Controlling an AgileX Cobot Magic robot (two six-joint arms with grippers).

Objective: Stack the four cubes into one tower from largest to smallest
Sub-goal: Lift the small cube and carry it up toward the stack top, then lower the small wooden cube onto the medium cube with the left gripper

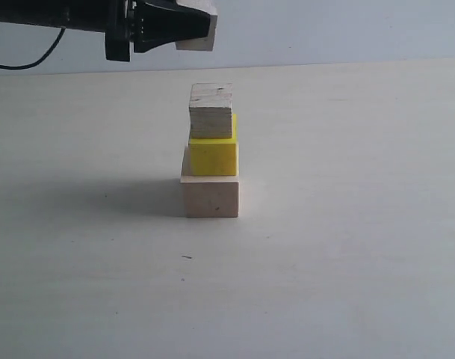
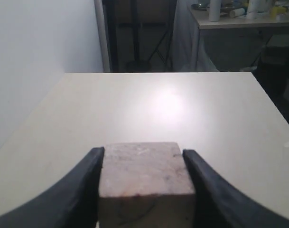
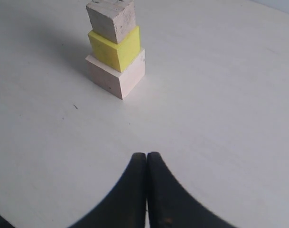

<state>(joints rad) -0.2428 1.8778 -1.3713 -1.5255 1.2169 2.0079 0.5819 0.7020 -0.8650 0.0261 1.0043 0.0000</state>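
A tower of three cubes stands mid-table: a pale wood base, a bright yellow cube on it, and a greyish grainy wood cube on top, slightly askew. High above the tower and a little to the left, my left gripper is shut on the smallest bare wood cube, one finger pressed on each side. My right gripper is shut and empty, high over bare table some way from the tower. It does not show in the exterior view.
The pale table stretches wide around the tower. Past its far edge in the left wrist view are dark stand legs and a second table with bottles. A white wall runs along one side.
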